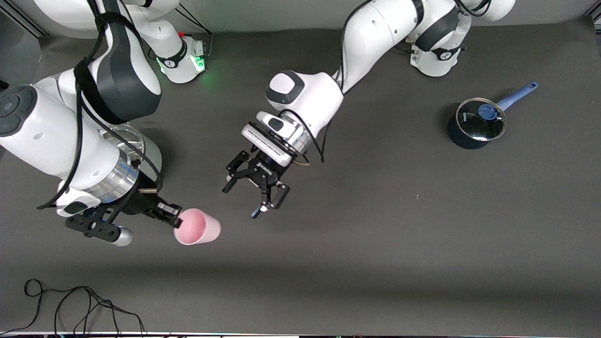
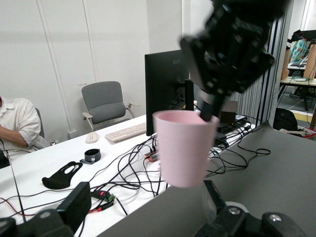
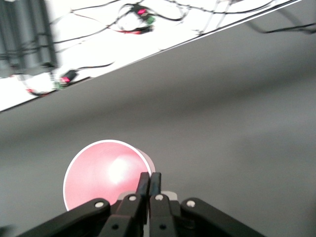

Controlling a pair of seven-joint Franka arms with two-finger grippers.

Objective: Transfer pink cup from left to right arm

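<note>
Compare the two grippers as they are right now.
The right gripper is shut on the pink cup's rim; the left gripper is open and holds nothing. The right one carries the cup over the table; the left one hangs beside it. Both are black and two-fingered.

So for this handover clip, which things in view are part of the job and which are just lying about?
Part of the job:
- pink cup, pinched at its rim
- right gripper, shut on the cup
- left gripper, open, over bare table beside the cup

Lying about:
- blue lidded saucepan
- steel pot under the right arm
- black cable
</note>
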